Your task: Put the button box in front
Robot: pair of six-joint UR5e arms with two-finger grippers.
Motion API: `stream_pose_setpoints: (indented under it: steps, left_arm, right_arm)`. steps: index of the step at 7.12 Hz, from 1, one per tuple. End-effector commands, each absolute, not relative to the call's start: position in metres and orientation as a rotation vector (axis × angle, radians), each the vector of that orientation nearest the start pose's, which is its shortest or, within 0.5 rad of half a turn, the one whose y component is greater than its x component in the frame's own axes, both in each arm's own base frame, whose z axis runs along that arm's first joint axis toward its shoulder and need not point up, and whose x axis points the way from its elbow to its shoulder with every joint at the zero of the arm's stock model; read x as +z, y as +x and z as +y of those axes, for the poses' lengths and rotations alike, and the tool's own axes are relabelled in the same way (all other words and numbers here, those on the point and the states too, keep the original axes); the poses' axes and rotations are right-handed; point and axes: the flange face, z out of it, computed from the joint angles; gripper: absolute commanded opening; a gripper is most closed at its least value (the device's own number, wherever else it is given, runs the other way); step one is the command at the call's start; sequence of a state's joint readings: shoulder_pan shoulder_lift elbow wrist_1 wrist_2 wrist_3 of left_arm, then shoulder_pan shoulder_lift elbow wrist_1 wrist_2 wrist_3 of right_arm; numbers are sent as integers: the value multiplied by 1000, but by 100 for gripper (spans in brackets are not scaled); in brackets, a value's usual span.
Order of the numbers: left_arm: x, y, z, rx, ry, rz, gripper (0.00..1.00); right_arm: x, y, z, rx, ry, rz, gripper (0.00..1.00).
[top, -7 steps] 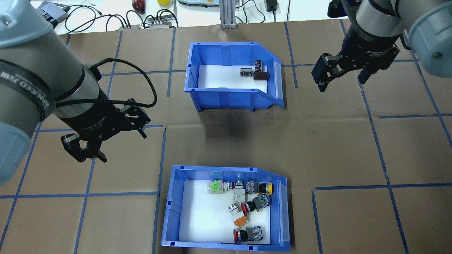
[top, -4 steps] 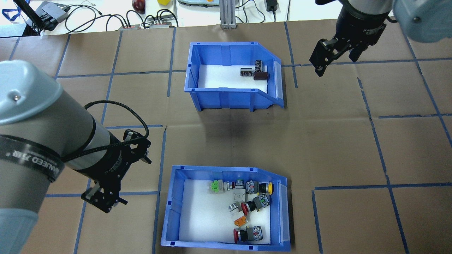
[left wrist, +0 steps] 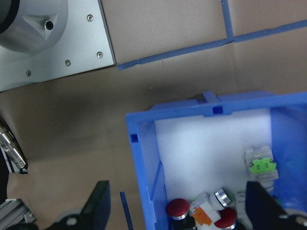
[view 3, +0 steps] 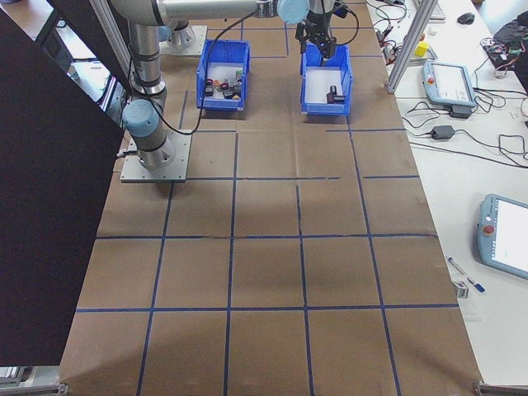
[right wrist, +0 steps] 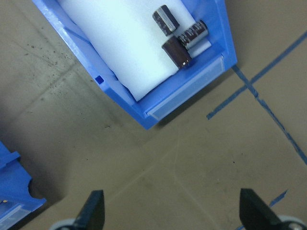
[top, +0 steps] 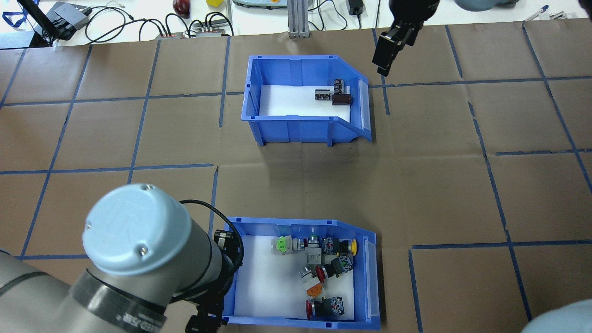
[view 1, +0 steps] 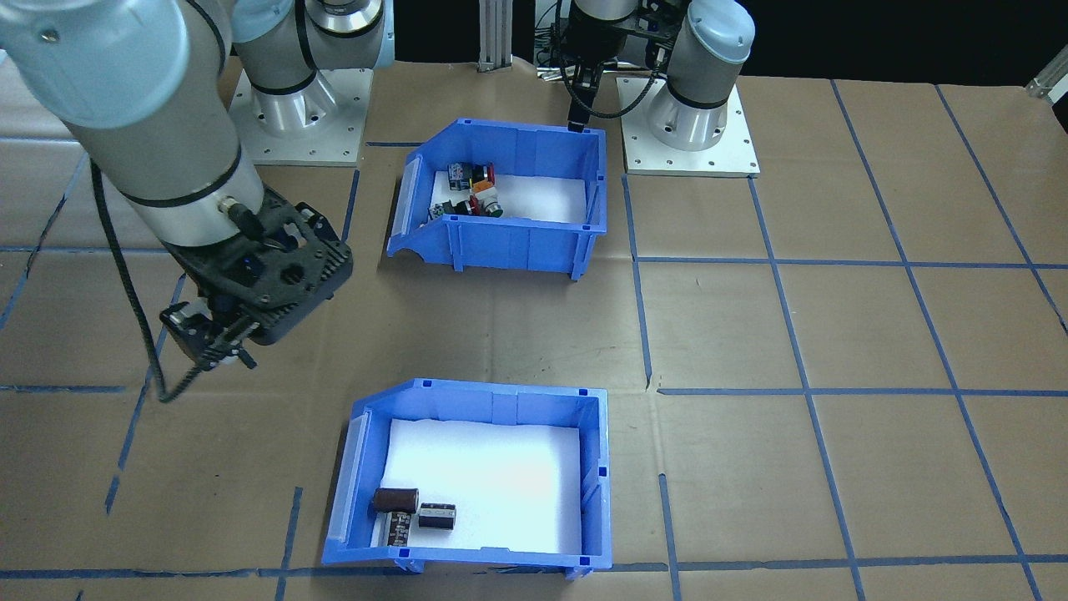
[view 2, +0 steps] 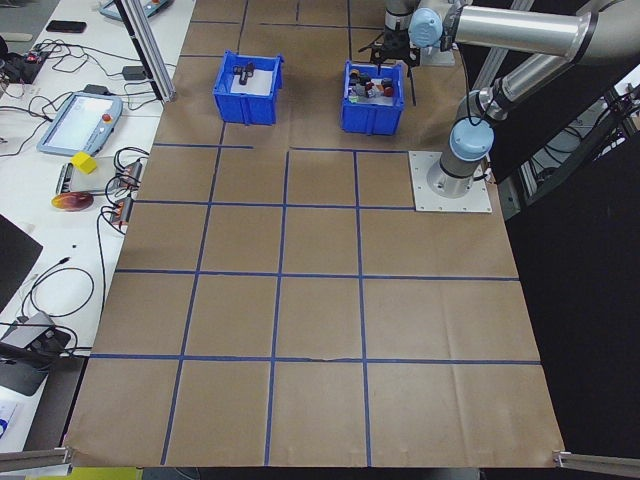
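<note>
The button box (top: 296, 223), a blue open bin with a white foam floor and several red, yellow, orange and green push-buttons (top: 323, 263), sits at the table's near edge by the robot. My left gripper (left wrist: 177, 211) hovers open over its left near corner. In the left wrist view the box's side wall (left wrist: 144, 172) runs between the two fingers. From overhead my own arm hides most of this gripper. My right gripper (top: 385, 55) hangs open and empty above the table, just past the right end of the far bin.
A second blue bin (top: 300, 127) holding dark cylinders (top: 341, 98) stands farther out, mid-table. The robot's base plates (view 1: 688, 125) lie close behind the button box. Cables and devices (top: 138, 23) and an aluminium post (top: 296, 18) line the far edge.
My left arm has swung back towards the robot and down to the button box's left near corner. My right gripper has moved away and leftward, past the far bin's right end.
</note>
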State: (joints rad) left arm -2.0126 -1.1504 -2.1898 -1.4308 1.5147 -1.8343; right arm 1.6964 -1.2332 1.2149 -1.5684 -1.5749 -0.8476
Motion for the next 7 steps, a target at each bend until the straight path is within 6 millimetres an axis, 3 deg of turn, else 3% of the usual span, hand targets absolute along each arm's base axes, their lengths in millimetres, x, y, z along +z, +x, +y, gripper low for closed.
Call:
stream_pose_setpoints:
  steps: [1, 3, 4, 5, 6, 7]
  left_arm:
    - [329, -284, -174, 72, -2112, 2395, 99]
    - [322, -293, -155, 84, -2089, 2389, 98]
    - [315, -297, -150, 91, -2052, 2390, 98]
    - [299, -301, -154, 97, -2018, 2362, 98]
    - [286, -313, -166, 95, -2044, 2361, 96]
    - [279, -319, -163, 95, -2057, 2339, 95]
  right_arm:
    - [447, 278, -611, 22, -1785, 2583, 100]
    - [422, 352, -583, 77, -2008, 2400, 100]
    - [410, 378, -574, 89, -2131, 2299, 100]
    - [394, 393, -576, 67, -2215, 2226, 100]
    - [373, 398, -581, 99, -2248, 2177, 100]
    - [350, 399, -584, 129, -2264, 2145, 100]
